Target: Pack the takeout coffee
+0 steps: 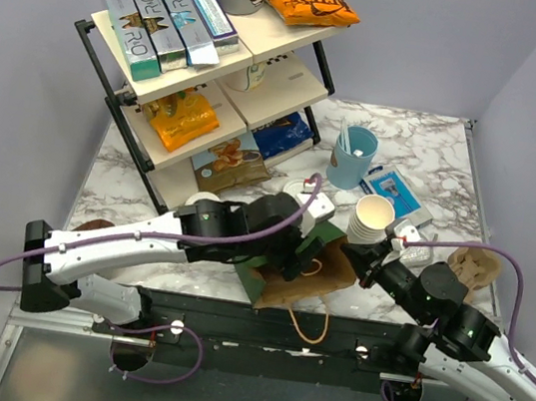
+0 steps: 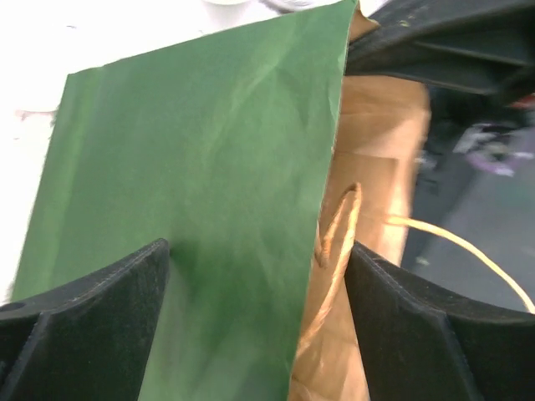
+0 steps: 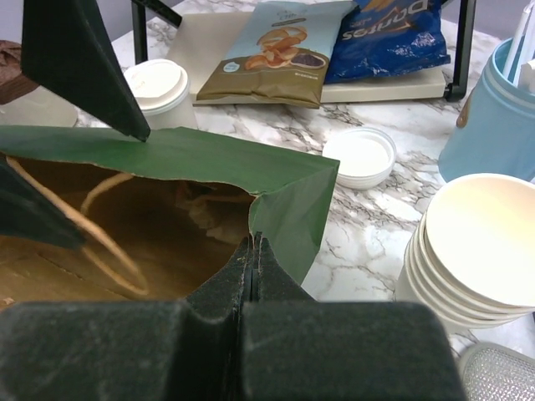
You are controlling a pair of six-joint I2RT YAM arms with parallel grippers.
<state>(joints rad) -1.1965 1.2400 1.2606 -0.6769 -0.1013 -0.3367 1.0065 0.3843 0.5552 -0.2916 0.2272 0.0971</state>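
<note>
Straddling the green wall of the paper bag [image 2: 209, 167], the left end effector [image 2: 257, 246] is released, its fingers spread wide, one outside the panel and one over the brown inside. At the upper left of the right wrist view, the takeout coffee [image 3: 157, 82] stands upright on the desk [image 3: 368, 225], just behind the bag's open mouth and outside it. At bottom centre, the right end effector [image 3: 253, 242] is clenched on the bag's green rim. Right of it stands a stack of lidless cups [image 3: 476, 242].
</note>
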